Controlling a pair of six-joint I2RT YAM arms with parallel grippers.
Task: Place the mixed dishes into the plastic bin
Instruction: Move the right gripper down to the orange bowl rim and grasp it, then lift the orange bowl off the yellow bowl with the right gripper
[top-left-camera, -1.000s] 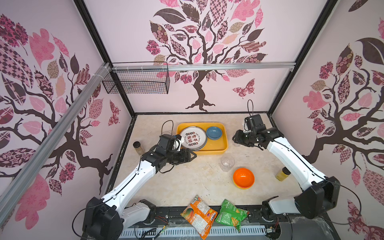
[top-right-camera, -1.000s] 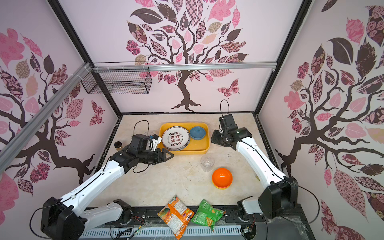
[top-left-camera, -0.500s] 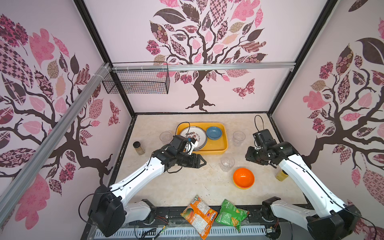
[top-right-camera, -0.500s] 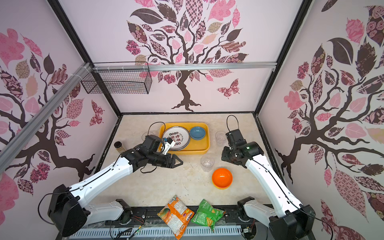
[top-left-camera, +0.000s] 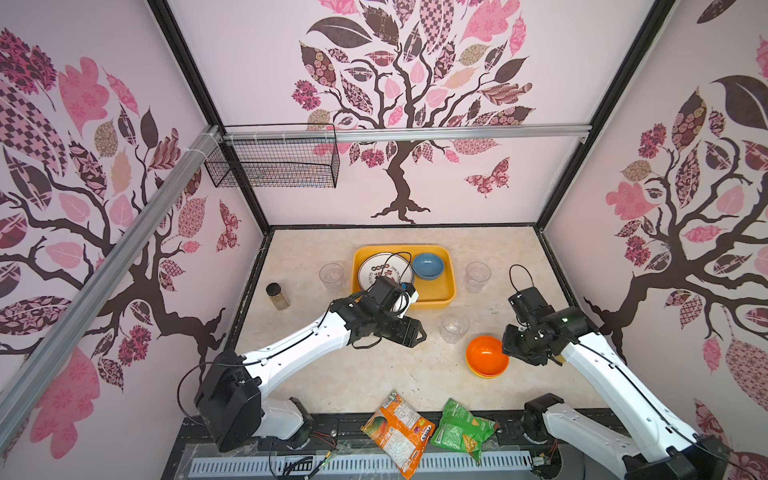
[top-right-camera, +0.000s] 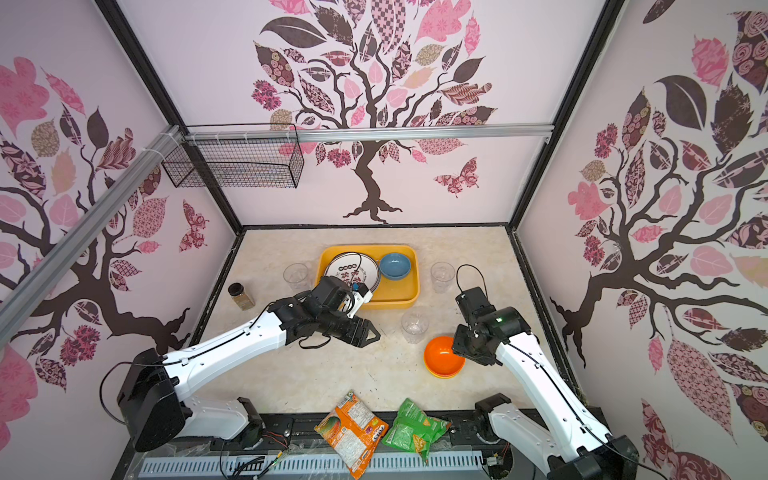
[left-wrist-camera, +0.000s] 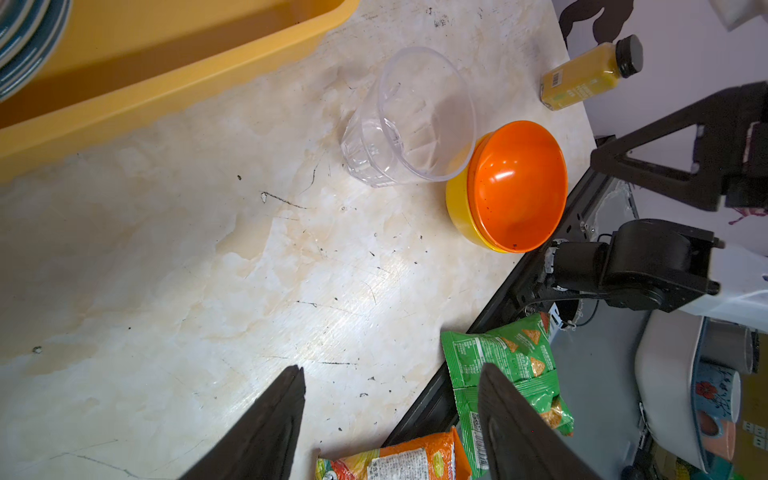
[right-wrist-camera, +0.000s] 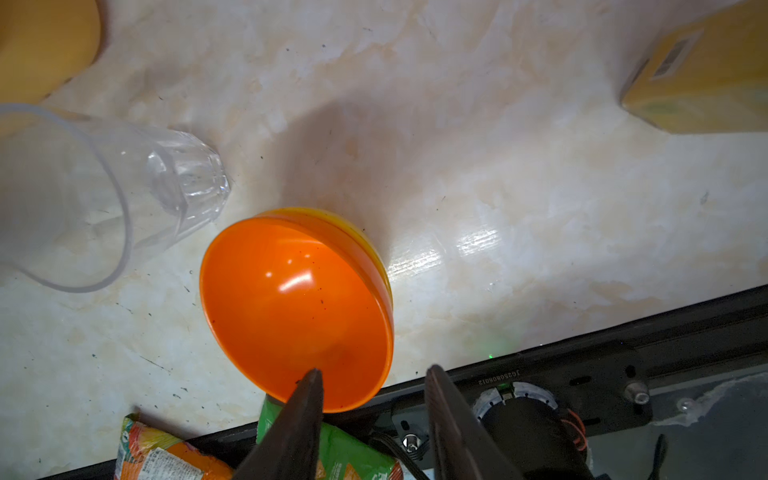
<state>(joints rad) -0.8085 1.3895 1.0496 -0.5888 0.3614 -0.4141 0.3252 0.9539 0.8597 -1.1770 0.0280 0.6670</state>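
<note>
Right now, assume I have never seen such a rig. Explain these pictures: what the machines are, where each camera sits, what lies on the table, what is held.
Two white robot arms work at a table, each ending in a two-fingered gripper. Both top views look down from overhead. Each wrist view rides on an arm and looks past its gripper. A yellow bin holds plates and a blue bowl. Outside it are three clear cups, a spice jar, a juice bottle, two snack bags, and an orange bowl nested in a yellow bowl. The left gripper hangs open and empty over the table. The right gripper, jaws open, is above and near the orange bowl's rim, not yet gripping. Nothing is held.
</note>
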